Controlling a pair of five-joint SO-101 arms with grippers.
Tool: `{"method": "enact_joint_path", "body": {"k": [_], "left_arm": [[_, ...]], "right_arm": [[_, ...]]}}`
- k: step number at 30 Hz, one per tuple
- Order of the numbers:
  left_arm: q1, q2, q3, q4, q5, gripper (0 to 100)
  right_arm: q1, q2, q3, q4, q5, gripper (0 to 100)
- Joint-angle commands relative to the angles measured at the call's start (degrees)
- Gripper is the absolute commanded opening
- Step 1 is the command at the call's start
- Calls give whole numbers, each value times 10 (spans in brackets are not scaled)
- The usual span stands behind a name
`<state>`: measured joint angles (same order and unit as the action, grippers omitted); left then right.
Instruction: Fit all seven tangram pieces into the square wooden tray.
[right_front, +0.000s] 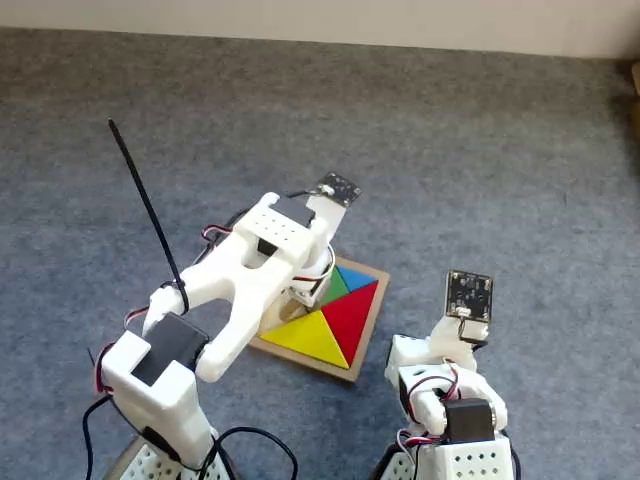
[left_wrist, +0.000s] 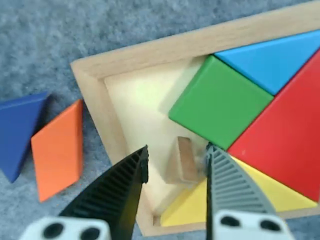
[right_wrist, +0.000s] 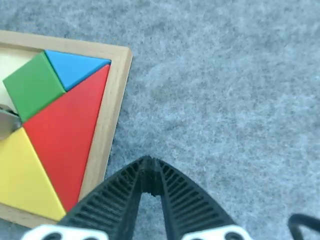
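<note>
Tray (left_wrist: 97, 115) is sitting with one corner bare, so left pincer (left_wrist: 177, 149) is hanging open around a tan piece (left_wrist: 182, 162) there; right pincer (right_wrist: 149, 167) is hovering closed, empty, beside the tray.

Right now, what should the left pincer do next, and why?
Probably close the left pincer on the wood piece: it stands tilted on edge between the open jaws, in the tray's bare corner, not yet flat.

square (left_wrist: 220, 102) inside tray (left_wrist: 94, 102); parallelogram (left_wrist: 57, 147) outside, just beside tray wall.
</note>
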<state>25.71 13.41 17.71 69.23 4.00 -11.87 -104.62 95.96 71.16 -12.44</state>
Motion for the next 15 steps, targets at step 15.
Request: {"method": "enact_joint_path", "body": {"k": [15], "left_arm": [[-55,-207,69,22,-4,194]], "right_arm": [[-6,-12,87,5,-5,6]]}}
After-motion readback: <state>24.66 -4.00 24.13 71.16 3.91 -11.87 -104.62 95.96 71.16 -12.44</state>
